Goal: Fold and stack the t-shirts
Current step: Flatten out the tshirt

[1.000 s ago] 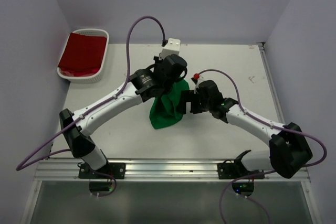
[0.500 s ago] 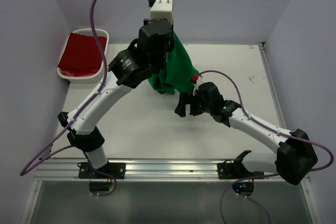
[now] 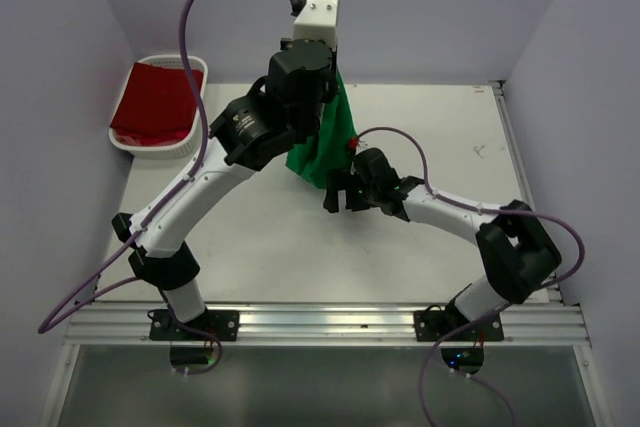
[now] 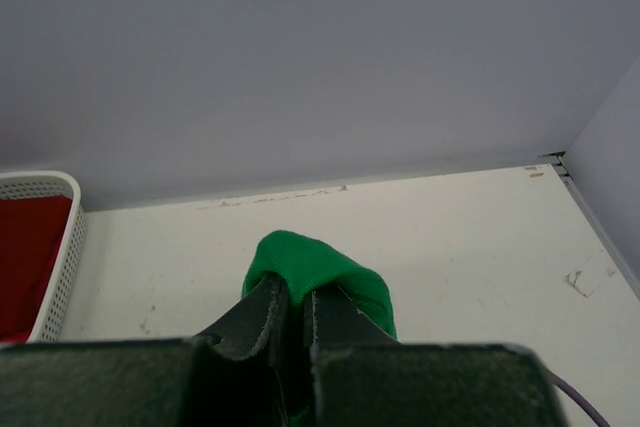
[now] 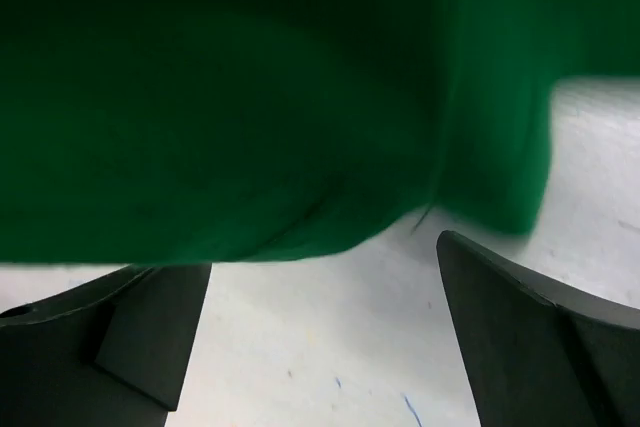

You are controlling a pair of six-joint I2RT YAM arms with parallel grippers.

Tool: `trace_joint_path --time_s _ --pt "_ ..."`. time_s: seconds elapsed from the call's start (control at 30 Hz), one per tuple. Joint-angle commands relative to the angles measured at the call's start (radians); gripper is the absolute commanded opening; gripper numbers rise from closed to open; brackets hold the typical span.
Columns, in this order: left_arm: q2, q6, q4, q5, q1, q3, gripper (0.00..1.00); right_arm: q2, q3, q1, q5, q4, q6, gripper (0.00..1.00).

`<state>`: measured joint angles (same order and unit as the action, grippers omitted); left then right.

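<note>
Left wrist view. Left gripper [image 4: 290, 297]: jaws clenched on the green t-shirt [image 4: 335, 282], the two dark fingers pressed nearly together with a fold of cloth pinched between them. Cloth bulges up past the fingertips and spills to the right of them. Table [image 4: 470, 237]: pale, scuffed, lying beyond and below the jaws. White slatted basket [image 4: 62, 247]: far to the left of the jaws, well apart from them. Red t-shirt [image 4: 25, 247]: inside that basket, only its edge in frame.

Right wrist view. Right gripper [image 5: 322, 277]: jaws released, spread wide, one finger at each lower corner of the frame. Green t-shirt: blurred, fills the space just ahead of and above the fingertips; its lower edge hangs across the gap between them, and whether it touches either finger cannot be told. Bare table shows between and beyond the jaws.

Top external view. Green t-shirt: hangs below the raised left jaws, clear of the table along most of its length. Right jaws: low, just beside the bottom of the hanging cloth, grasping nothing. Red t-shirt: flat in the basket, well to the left of both jaws.
</note>
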<state>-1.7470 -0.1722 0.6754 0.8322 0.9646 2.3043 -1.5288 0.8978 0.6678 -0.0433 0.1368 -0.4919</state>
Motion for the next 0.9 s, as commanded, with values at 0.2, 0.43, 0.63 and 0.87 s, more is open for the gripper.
trace_joint_path --time_s 0.2,0.43,0.63,0.87 --pt "0.096 -0.044 0.039 -0.021 0.008 -0.005 0.0 -0.221 0.266 0.004 0.124 -0.065 0.002 0.99" --pt "0.199 -0.15 0.133 -0.019 0.008 -0.167 0.0 -0.313 0.42 -0.014 0.177 0.009 0.079 0.99" --pt "0.293 -0.217 0.234 0.039 0.008 -0.304 0.0 -0.306 0.46 -0.053 0.211 0.064 0.13 0.99" --pt "0.353 -0.274 0.282 0.018 0.008 -0.355 0.0 -0.326 0.492 -0.086 0.172 0.078 0.156 0.99"
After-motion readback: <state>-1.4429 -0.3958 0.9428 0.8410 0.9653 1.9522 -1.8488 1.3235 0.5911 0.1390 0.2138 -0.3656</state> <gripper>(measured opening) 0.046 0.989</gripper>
